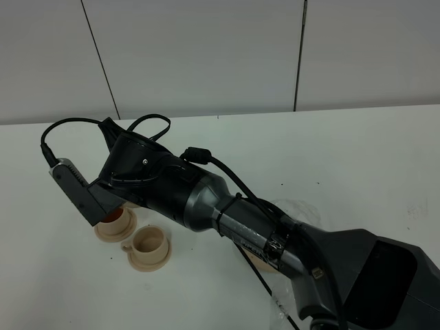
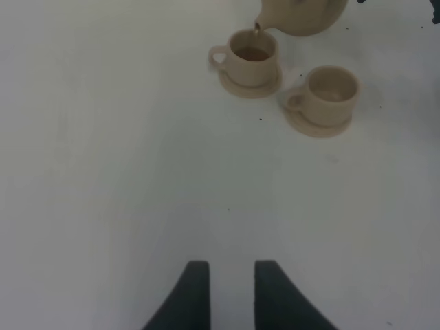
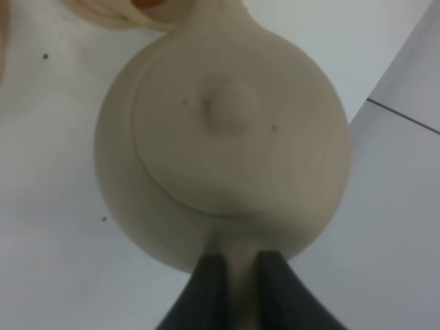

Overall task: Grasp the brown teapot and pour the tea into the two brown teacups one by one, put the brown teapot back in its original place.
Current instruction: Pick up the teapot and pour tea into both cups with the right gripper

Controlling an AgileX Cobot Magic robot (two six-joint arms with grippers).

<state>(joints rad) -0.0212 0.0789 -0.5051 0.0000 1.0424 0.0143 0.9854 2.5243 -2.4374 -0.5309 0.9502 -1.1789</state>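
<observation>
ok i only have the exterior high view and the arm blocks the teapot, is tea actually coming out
observer: yes, a thin stream runs from the spout of the brown teapot into the teacup that the arm half hides in your view.
operator: is the grip on it good
observer: the right gripper has its jaws shut on the teapot's loop handle.
operator: and the other arm
observer: the left gripper sits apart from both cups, jaws open with nothing between them.

High camera, left wrist share teacups [image 2: 253, 55]; right wrist tight on teapot [image 3: 220, 137].
</observation>
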